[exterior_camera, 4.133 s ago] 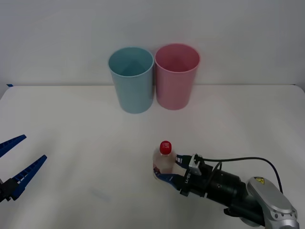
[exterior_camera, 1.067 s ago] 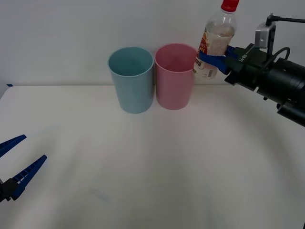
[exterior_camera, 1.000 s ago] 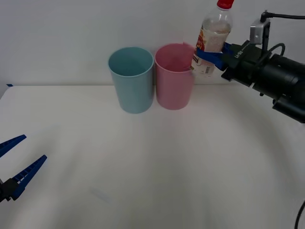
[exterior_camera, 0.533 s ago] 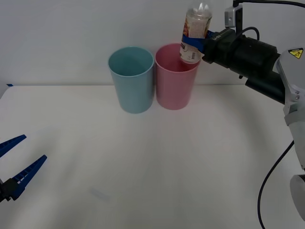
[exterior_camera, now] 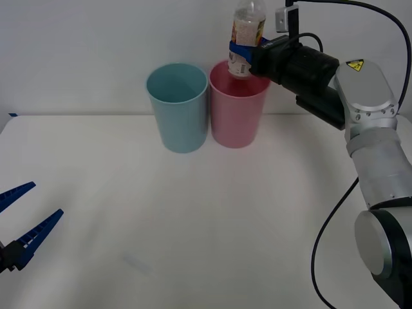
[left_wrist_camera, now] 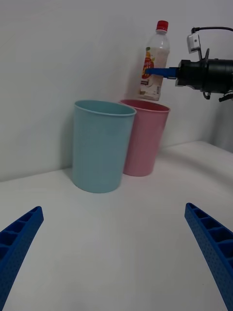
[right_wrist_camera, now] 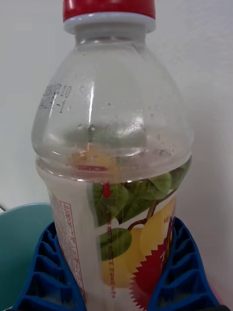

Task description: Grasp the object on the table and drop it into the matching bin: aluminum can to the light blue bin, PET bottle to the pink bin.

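1. My left pincer (exterior_camera: 24,226) hovers well above the near left edge of the desk (exterior_camera: 193,225), fingers spread wide, holding nothing. The arm is parked, well apart from the bins.
2. Count: 2 bins, 1 bottle, 2 pincers.
3. Light blue bin (exterior_camera: 177,106) stands upright at the far side of the desk, left of the pink bin (exterior_camera: 238,109). The 2 stand just beside each other; can't tell if the rims touch.
4. PET bottle (exterior_camera: 246,35) is up in the air over the pink bin's rim, upright w/ a slight tilt. In the left wrist view its red cap is on top and its base hangs just above the pink rim, not inside yet.
5. My right pincer (exterior_camera: 244,51) reaches in from the right clearly above rim height, arm stretched out roughly level. Its blue fingers (right_wrist_camera: 48,272) are clamped on the bottle's labelled lower body, one on each side.
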Robot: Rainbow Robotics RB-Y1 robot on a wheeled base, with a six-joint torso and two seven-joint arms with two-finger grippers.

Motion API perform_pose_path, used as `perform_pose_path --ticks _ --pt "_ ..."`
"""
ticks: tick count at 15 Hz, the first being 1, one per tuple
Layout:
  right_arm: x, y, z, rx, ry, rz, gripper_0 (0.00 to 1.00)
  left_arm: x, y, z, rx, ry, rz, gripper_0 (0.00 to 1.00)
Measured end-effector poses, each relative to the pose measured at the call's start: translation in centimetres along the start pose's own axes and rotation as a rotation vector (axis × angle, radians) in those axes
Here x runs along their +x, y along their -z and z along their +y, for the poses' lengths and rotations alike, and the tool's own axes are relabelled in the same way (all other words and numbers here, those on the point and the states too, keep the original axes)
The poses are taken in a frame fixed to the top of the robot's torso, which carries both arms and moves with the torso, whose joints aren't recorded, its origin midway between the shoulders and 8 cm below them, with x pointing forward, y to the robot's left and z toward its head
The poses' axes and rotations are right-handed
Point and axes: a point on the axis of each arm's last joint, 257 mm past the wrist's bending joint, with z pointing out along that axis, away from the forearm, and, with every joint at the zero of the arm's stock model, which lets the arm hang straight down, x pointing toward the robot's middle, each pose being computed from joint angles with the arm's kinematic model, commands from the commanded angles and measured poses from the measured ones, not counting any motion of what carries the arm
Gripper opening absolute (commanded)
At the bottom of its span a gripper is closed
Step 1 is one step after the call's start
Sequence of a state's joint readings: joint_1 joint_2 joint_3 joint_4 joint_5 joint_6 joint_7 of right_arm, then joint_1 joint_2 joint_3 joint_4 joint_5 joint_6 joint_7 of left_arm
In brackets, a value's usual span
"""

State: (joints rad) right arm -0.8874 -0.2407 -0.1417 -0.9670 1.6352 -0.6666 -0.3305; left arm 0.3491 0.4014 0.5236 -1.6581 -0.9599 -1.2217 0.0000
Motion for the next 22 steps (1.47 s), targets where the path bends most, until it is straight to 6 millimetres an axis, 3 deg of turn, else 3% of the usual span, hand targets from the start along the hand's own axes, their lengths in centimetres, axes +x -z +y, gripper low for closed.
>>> perform_pose_path --ticks 2,3,4,5,6,12,14,19,22 --pt "0.2 -0.5 0.3 0.005 0.003 0.001 0.0 0.0 0.0 0.0 0.0 0.0 0.0 1.0" --pt "0.2 -0.6 0.4 0.005 0.003 0.0 0.05 0.0 0.0 0.0 0.0 0.0 0.0 1.0" --pt "0.2 -0.6 0.5 0.004 0.003 0.0 0.24 0.0 0.0 0.0 0.0 0.0 0.0 1.0" --pt "0.2 -0.7 0.5 0.004 0.002 -0.001 0.89 0.0 0.0 0.0 0.0 0.0 0.0 1.0" --pt "0.2 -0.7 0.4 0.009 0.0 -0.003 1.0 0.0 0.0 0.0 0.0 0.0 0.0 1.0" --pt "-0.6 -0.6 0.6 0.002 -0.002 -0.024 1.0 0.0 0.0 0.0 0.0 0.0 0.0 1.0" --pt "-1.4 0.5 0.6 -0.011 0.012 -0.046 1.0 0.0 0.0 0.0 0.0 0.0 0.0 1.0" --pt "-2.0 5.7 2.1 -0.092 0.069 -0.083 1.0 0.0 0.0 0.0 0.0 0.0 0.0 1.0" --pt "-0.7 10.0 3.4 -0.144 0.085 -0.073 1.0 0.0 0.0 0.0 0.0 0.0 0.0 1.0"
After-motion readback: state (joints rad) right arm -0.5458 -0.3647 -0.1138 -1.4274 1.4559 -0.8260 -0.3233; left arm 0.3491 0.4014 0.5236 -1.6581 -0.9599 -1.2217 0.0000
